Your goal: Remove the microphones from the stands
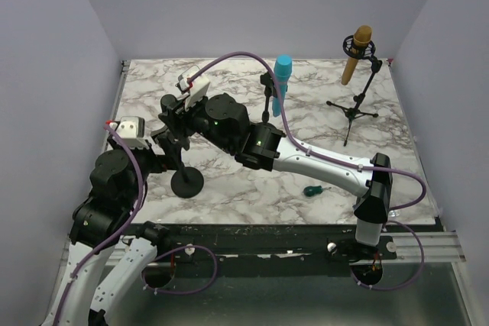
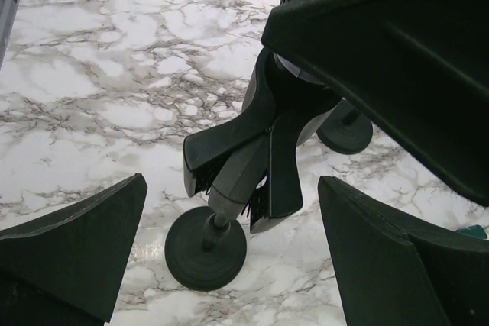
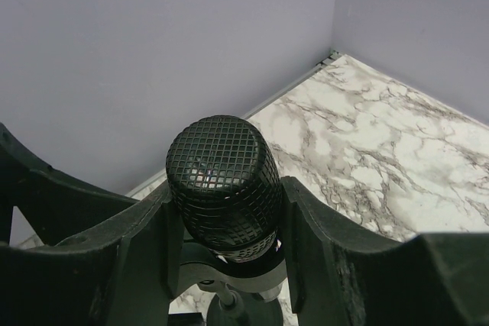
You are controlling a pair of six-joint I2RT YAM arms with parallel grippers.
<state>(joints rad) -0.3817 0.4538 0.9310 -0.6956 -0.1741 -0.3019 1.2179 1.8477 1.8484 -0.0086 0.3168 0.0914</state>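
A black microphone with a mesh head sits in the grey holder of a small stand with a round black base, which also shows near the table's front left in the top view. My right gripper reaches across from the right and is shut on the microphone just below its head, a finger on each side. My left gripper is open wide and empty. Its fingers straddle the stand's upper part without touching it, up near the holder.
A blue microphone on a stand is at the back middle. A gold microphone on a tripod stand is at the back right. A small green object lies near the front edge, under the right arm.
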